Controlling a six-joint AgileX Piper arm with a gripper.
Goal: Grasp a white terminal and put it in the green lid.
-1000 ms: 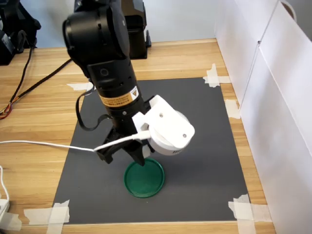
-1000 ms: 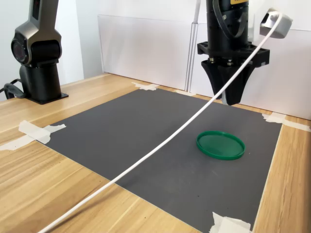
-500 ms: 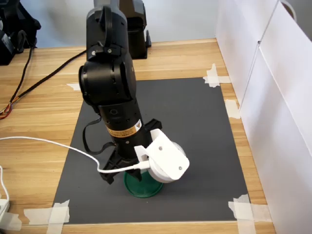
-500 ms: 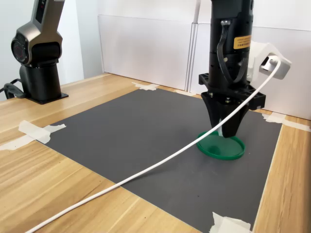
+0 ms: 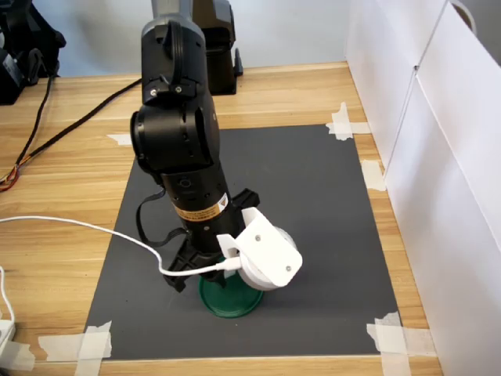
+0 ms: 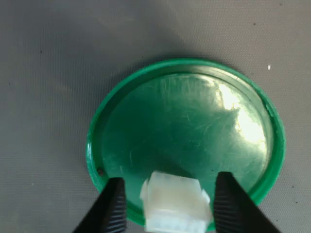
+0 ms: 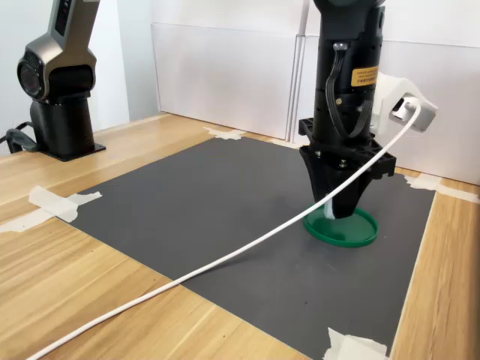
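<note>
Standing over the near edge of a dark mat (image 5: pixel 313 196), the black arm (image 5: pixel 176 141) in the first exterior view points straight down at the green lid (image 5: pixel 235 299). Its body and a white camera housing (image 5: pixel 262 254) cover only the far part of the lid, so most of it shows beneath them. The gripper's tip and the white terminal are hidden here, and I cannot tell from this view how the jaws stand. A white cable (image 5: pixel 94 231) runs from the housing out to the first exterior view's left across the wooden table (image 5: pixel 70 188). Tape strips (image 5: pixel 78 345) hold down the mat's corners.

The wrist view looks down on the lid (image 6: pixel 184 121), which lies flat on the mat (image 6: pixel 58 48), its low rim all around a shiny floor. Between the two black fingers (image 6: pixel 112 206) sits the white terminal (image 6: pixel 176 201), a small pale block right at the lid's rim. There is a clear gap between each finger and the block, so the gripper (image 6: pixel 167 206) is parted rather than clamped on it.

In the second exterior view the gripper (image 7: pixel 339 210) reaches down to the lid (image 7: pixel 352 232), its tip just at the lid's surface. A sliver of white (image 7: pixel 331 210) shows at the tip. A second dark arm base (image 7: pixel 60 90) stands well apart at the second exterior view's left.
</note>
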